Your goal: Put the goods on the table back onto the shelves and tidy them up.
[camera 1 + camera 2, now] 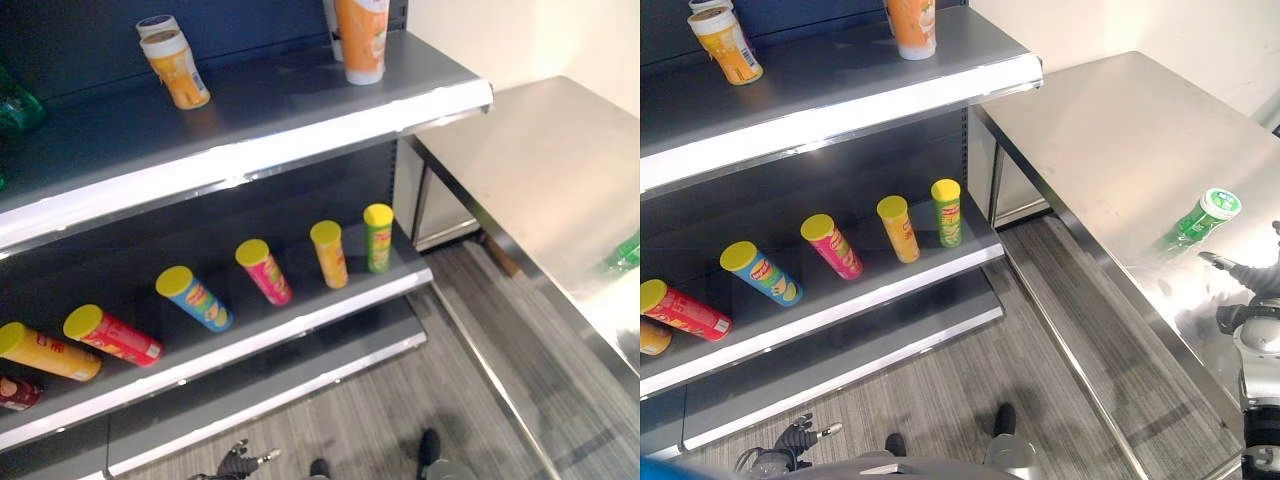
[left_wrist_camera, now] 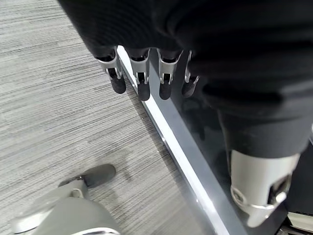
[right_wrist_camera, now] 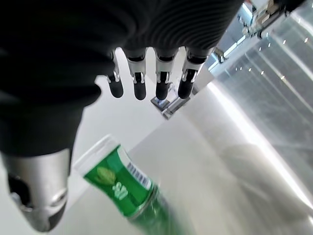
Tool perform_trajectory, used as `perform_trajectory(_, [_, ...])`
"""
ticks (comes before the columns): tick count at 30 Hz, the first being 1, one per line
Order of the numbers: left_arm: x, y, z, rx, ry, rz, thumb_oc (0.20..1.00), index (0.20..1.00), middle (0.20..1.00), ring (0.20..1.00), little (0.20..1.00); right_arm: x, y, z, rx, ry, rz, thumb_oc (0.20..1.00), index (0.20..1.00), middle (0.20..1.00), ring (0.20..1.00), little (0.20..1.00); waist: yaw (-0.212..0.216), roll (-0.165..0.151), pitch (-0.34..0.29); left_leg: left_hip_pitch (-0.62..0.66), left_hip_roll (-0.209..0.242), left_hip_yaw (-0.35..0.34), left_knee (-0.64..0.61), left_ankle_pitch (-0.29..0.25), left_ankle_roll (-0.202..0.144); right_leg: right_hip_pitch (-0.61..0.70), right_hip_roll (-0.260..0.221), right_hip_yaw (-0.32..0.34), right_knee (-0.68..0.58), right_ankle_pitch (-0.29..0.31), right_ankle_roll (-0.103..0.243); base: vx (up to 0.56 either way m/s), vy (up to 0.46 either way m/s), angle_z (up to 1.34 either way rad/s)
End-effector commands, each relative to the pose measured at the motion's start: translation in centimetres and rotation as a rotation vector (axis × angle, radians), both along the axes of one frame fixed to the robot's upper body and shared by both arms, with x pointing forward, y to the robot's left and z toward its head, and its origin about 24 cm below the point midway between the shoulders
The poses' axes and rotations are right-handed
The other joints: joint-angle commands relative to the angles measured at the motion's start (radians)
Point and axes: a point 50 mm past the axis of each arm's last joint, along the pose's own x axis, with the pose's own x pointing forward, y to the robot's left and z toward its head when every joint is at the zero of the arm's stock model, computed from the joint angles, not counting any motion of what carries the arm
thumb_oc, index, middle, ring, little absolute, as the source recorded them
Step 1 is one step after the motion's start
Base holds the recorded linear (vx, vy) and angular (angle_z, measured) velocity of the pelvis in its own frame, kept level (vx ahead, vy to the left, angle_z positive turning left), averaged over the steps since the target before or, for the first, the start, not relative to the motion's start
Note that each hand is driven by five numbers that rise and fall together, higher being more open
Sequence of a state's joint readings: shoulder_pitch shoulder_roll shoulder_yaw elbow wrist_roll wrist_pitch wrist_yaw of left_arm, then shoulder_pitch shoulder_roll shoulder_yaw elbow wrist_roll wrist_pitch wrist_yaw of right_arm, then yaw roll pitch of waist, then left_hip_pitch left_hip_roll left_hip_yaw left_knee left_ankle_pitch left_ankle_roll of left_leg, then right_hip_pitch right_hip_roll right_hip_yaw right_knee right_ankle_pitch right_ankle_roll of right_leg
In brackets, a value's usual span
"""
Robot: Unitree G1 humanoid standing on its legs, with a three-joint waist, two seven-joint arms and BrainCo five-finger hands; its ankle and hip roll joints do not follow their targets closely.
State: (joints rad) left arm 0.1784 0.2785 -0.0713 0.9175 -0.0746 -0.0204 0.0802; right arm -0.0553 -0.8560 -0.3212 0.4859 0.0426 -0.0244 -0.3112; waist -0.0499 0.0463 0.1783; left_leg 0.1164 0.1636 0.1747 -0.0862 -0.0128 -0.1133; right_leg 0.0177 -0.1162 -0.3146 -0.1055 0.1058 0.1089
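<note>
The green bottle (image 1: 1202, 218) stands upright on the steel surface (image 1: 1110, 140), and the right robot hand (image 3: 146, 78) hovers near it with fingers straight and apart, holding nothing, so the reach for a pickup looks to be the step in hand. Next it must close round the bottle's body, then carry it to the shelf (image 1: 300, 95). The left robot hand (image 2: 142, 73) hangs low over the floor, fingers relaxed and empty.
</note>
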Motion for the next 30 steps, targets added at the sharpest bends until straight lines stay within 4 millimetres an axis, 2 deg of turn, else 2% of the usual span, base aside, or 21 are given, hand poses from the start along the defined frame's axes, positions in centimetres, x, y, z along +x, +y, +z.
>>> perform_trajectory(1, [1.3,2.1,0.8,0.077,-0.036,-0.003,1.000,1.000,1.000,1.000,1.000,0.9,-0.4,3.7,-0.124,-0.090,-0.018,1.000,1.000,1.000,1.000,1.000,0.018,-0.059,0.007,-0.039,0.011,-0.050,0.007,0.007,-0.054,0.063,-0.033,-0.028,0.022,-0.151,0.058,0.00,-0.012,0.04])
perform_trajectory(6, [0.9,2.1,0.7,0.078,-0.019,-0.005,1.000,1.000,1.000,1.000,1.000,0.9,-0.9,3.6,-0.099,-0.095,-0.045,1.000,1.000,1.000,1.000,1.000,0.022,-0.054,0.011,-0.041,0.012,-0.056,0.007,0.009,-0.055,0.064,-0.032,-0.032,0.020,-0.152,0.058,0.01,-0.016,0.04])
perform_trajectory(16, [1.0,2.2,0.9,0.071,-0.032,-0.016,1.000,1.000,1.000,1.000,1.000,3.1,-0.7,4.4,-0.037,-0.124,-0.016,1.000,1.000,1.000,1.000,1.000,0.037,-0.044,0.024,-0.060,0.009,-0.060,0.006,0.018,-0.056,0.042,-0.032,-0.026,0.018,-0.149,0.060,0.00,-0.006,0.01])
perform_trajectory(30, [0.6,2.2,0.8,0.069,-0.028,-0.012,1.000,1.000,1.000,1.000,1.000,3.8,-1.0,5.5,-0.055,-0.147,-0.049,1.000,1.000,1.000,1.000,1.000,0.050,-0.025,0.036,-0.080,0.006,-0.081,0.004,0.027,-0.058,0.034,-0.031,-0.033,0.018,-0.155,0.058,0.00,-0.006,0.01])
